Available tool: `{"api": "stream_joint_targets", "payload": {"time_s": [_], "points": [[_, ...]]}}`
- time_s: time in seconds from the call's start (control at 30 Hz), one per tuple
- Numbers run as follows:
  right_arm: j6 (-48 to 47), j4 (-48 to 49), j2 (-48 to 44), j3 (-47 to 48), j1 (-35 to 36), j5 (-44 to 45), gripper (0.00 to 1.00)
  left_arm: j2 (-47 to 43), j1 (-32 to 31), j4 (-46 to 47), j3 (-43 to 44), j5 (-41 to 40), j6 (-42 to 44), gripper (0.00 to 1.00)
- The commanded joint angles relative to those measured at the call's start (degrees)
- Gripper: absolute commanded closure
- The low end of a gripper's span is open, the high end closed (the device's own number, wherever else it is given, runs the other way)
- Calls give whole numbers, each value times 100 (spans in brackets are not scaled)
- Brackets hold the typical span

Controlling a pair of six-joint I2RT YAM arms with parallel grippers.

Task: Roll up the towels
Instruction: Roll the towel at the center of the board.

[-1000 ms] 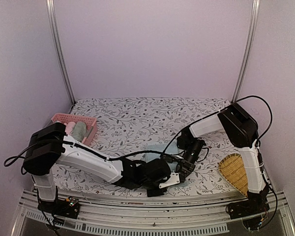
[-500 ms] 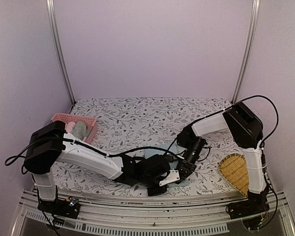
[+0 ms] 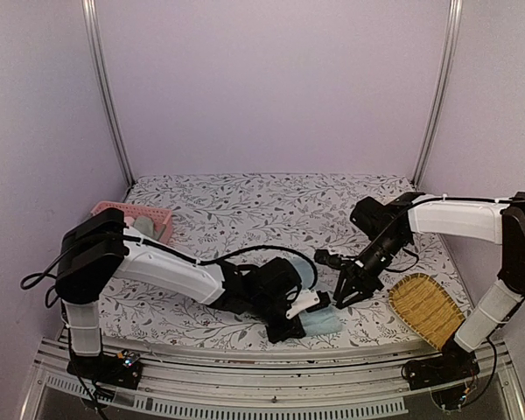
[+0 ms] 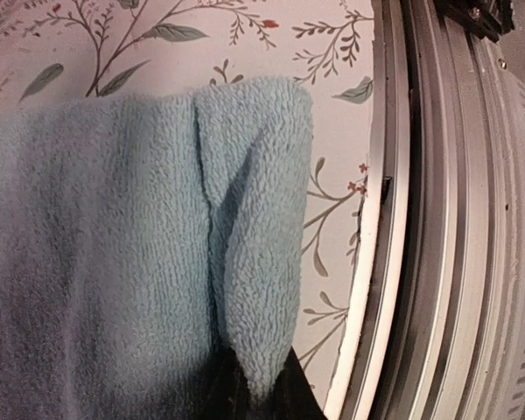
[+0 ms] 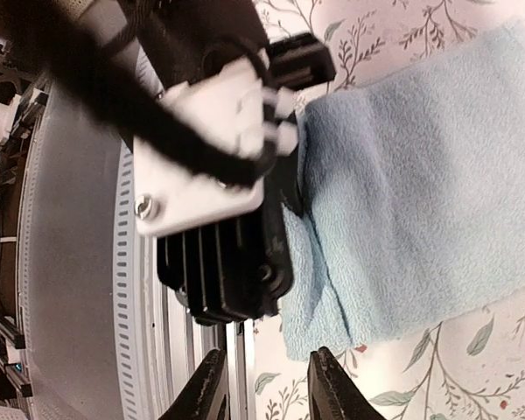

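The light blue towel lies folded near the table's front edge, filling the left wrist view. My left gripper is shut on a raised fold of it, the cloth pinched between the dark fingertips. My right gripper hovers just right of the towel, open, with nothing between its fingers; the towel's corner lies just beyond them. The left gripper's body fills much of the right wrist view. A pale sage green towel lies in the pink basket at the far left.
The pink lattice basket stands at the table's left edge. A woven bamboo tray lies at the front right, close to the right arm. The metal front rail runs just beside the blue towel's end.
My right gripper has opened, let go of the blue towel and pulled away to the right. My left gripper has closed on the towel's fold and shifted slightly right.
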Motion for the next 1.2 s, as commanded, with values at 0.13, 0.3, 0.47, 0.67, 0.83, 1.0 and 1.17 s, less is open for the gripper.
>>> {"api": "stream_joint_targets", "payload": {"time_s": [0.13,0.3,0.47,0.67,0.83,1.0,1.17], "points": [[173,637,-1078,-935,-2,656,66,430,300,-381,65,1102,-745,100],[95,819,-1377,-1023,32,1070,66,599,612,-405,226,1801,-1101,100],[155,1201,-1420,-1115,558,1675,68,827,868,-528,441,2334,-1362,100],[241,1803,-1410,-1409,1229,2149,68,1098,1058,-532,624,2649,-1618,100],[325,2272,-1082,-1546,1653,2307,67,1250,1137,-526,637,2779,-1847,100],[339,2694,-720,-1611,1951,2628,66,1158,1180,-313,430,2825,-2005,100],[305,2866,-384,-1569,2165,2849,66,1035,1194,-32,218,2778,-2104,100]]}}
